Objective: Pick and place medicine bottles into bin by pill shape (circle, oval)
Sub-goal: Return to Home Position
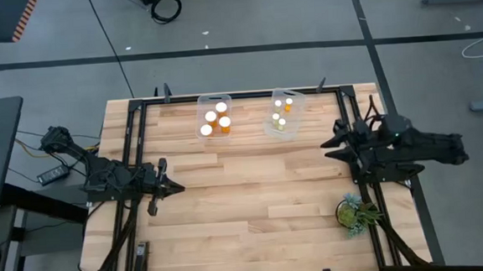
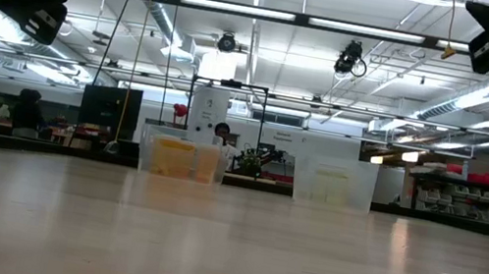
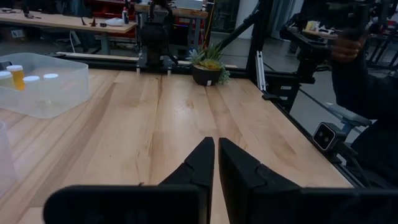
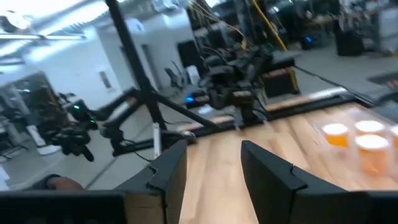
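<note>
The medicine bottles stand upright in two clear bins at the table's far edge. The left bin (image 1: pixel 215 116) (image 2: pixel 181 156) holds larger white-capped orange bottles (image 1: pixel 222 120) (image 4: pixel 360 140). The right bin (image 1: pixel 284 114) (image 2: pixel 334 182) (image 3: pixel 43 87) holds smaller bottles (image 1: pixel 279 120) (image 3: pixel 15 74). My left gripper (image 1: pixel 176 188) (image 3: pixel 216 162) hovers shut over the table's left side, pointing level toward the right. My right gripper (image 1: pixel 330 144) (image 4: pixel 214 168) hovers at the right side, pointing level toward the left. It is open, with nothing between its fingers.
A small potted plant (image 1: pixel 355 212) (image 3: pixel 208 65) stands near the right front corner. Black frame rails (image 1: pixel 134 159) run along the table's edges. Bare wood (image 1: pixel 253 185) lies between the two arms. A person's dark sleeve (image 3: pixel 360 93) shows beyond the table's front edge.
</note>
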{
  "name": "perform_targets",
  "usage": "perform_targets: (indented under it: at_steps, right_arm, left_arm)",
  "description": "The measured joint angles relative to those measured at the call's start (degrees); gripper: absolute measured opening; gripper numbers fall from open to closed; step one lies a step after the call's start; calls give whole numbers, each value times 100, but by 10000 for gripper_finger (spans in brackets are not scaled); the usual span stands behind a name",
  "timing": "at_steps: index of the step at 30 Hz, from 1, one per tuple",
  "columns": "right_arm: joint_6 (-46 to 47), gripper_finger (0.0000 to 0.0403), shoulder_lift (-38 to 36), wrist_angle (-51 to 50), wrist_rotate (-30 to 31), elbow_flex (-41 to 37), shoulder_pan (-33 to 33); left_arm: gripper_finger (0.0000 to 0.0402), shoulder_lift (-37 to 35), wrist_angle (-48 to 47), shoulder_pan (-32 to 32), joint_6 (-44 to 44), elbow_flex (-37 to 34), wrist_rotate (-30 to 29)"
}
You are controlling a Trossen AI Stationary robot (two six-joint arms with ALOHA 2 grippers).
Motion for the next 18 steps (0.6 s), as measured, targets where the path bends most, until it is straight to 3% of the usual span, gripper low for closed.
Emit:
perform_targets:
  at_steps: [6, 12, 18]
  right_arm:
    - [-166, 157, 2, 1189, 201, -784, 501]
    - [-273, 157, 2, 1750, 310, -1358, 923]
    - [-505, 157, 9, 2039, 1230, -1705, 1346]
  left_arm:
    - [24, 0, -2, -2, 0, 0, -2]
    - [35, 1, -1, -2, 0, 0, 1]
    - [38, 0, -1, -2, -2, 0, -2]
